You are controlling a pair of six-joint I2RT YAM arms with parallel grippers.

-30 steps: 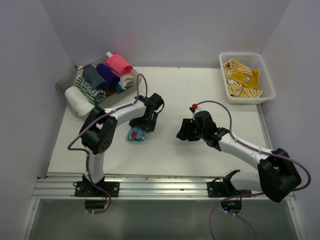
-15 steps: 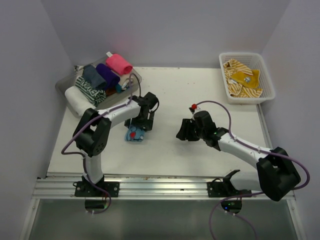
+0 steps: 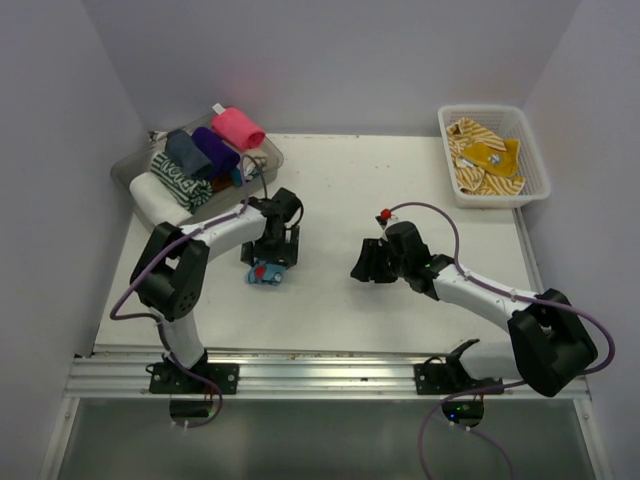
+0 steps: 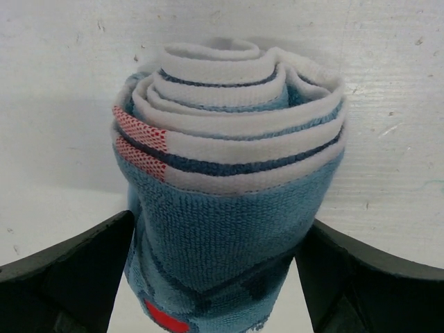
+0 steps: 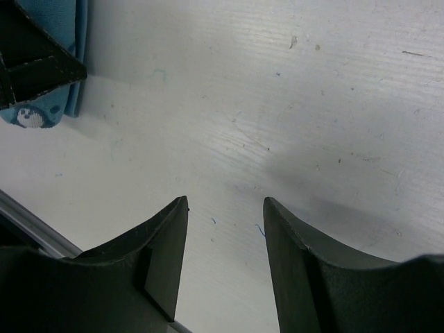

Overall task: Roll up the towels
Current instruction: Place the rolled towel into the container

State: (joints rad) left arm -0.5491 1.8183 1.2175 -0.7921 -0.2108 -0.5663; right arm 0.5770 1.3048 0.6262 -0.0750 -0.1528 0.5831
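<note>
At far left, a clear tray [image 3: 272, 157] holds several rolled towels [image 3: 215, 150]. Nearer the arms, a rolled blue towel [image 4: 229, 173] lies on the table [image 3: 340, 190]. The left claw [image 3: 270, 258] is released, its fingers spread just beside the roll's flanks. The right claw [image 5: 225, 202] hovers over the table, parted and empty. At far right, yellow striped towels [image 3: 485, 160] lie crumpled in a white basket [image 3: 540, 170].

White links [image 3: 478, 291], black joints [image 3: 545, 350], purple cables [image 3: 428, 206], maybe red caps [image 3: 385, 213]

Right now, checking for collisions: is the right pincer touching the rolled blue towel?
Apart. The top view shows bare table between the right pincer and the rolled blue towel.
</note>
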